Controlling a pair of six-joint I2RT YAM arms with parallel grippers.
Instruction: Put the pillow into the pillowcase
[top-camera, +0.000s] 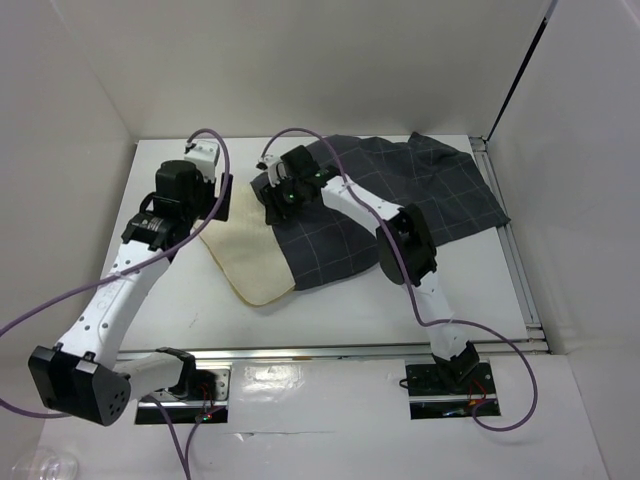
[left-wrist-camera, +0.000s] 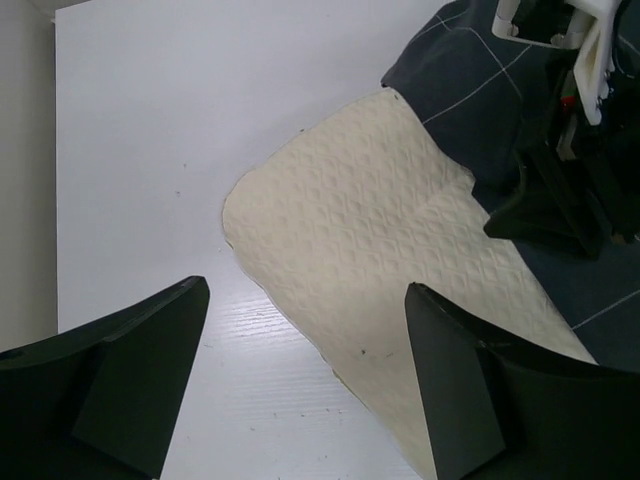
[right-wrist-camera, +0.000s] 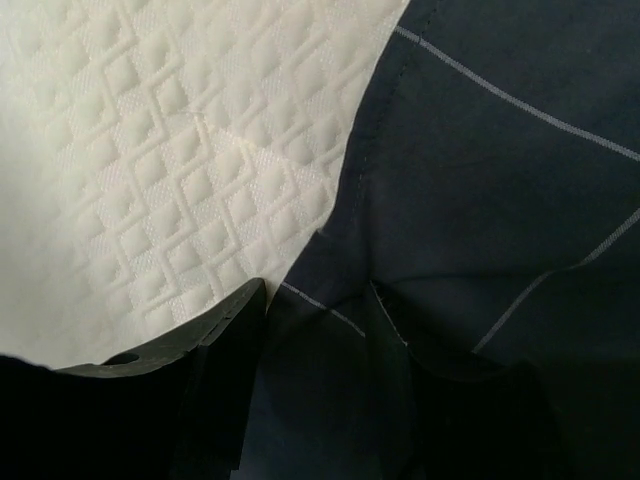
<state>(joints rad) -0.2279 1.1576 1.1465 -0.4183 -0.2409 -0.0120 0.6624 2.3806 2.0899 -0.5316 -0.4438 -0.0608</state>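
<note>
The cream quilted pillow (top-camera: 250, 262) lies on the table with its right part inside the dark grid-lined pillowcase (top-camera: 400, 190). Its bare left part and one rounded corner stick out. My left gripper (top-camera: 220, 202) hovers open over the table just beside the pillow's (left-wrist-camera: 380, 240) edge and holds nothing. At the pillowcase's mouth, my right gripper (top-camera: 278, 195) reaches down. In the right wrist view its jaws (right-wrist-camera: 315, 300) stand apart on either side of a fold of the pillowcase (right-wrist-camera: 500, 180) hem, right where it meets the pillow (right-wrist-camera: 150, 150).
White walls enclose the table at the left, back and right. A metal rail (top-camera: 520, 270) runs along the right edge and another along the front. The two grippers are close together, and the right one shows in the left wrist view (left-wrist-camera: 560, 150).
</note>
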